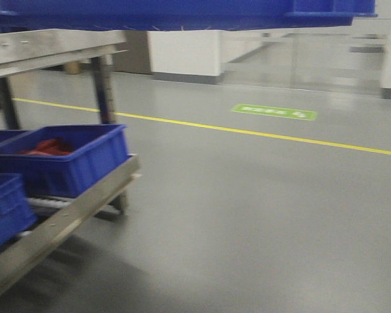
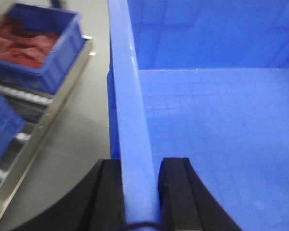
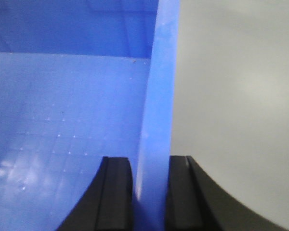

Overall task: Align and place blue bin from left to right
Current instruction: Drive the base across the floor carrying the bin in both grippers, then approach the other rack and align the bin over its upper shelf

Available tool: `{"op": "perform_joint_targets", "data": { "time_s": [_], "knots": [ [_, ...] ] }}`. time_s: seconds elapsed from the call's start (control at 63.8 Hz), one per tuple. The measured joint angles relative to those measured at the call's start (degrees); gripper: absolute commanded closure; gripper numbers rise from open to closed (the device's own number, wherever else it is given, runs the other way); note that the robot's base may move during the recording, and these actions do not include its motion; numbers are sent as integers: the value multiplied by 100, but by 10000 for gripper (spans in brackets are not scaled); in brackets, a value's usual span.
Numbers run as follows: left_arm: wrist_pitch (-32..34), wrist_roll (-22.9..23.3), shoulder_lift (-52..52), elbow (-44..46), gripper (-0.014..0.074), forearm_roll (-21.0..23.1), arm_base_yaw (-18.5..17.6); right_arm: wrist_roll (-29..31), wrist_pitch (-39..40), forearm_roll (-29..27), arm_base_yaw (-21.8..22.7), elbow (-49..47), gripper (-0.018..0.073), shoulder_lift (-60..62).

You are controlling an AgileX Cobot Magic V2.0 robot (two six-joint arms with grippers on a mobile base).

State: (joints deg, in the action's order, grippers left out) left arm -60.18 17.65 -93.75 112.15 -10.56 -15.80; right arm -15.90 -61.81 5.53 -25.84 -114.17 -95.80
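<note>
Front view: light is even, diffuse and overhead, and motion blur softens the whole frame. The floor (image 1: 247,208) shows pale glare toward the top right. A soft shadow lies under the rack (image 1: 65,222) at lower left.

Wrist views: bright, low contrast, near surfaces out of focus. The bin (image 2: 132,106) carries a highlight streak along its rim. Faint specks, possibly reflections, dot its bottom in the right view.

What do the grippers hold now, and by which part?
The blue bin: left gripper clamps the rim of its left wall, right gripper the rim of its right wall.
</note>
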Motion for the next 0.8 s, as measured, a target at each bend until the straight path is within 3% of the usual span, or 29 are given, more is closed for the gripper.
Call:
{"op": "perform_joint_targets", "data": {
  "time_s": [0.8],
  "knots": [
    [0,0,0,0,612,-20,0,-4,4,0,0,0,633,0]
  ]
}}
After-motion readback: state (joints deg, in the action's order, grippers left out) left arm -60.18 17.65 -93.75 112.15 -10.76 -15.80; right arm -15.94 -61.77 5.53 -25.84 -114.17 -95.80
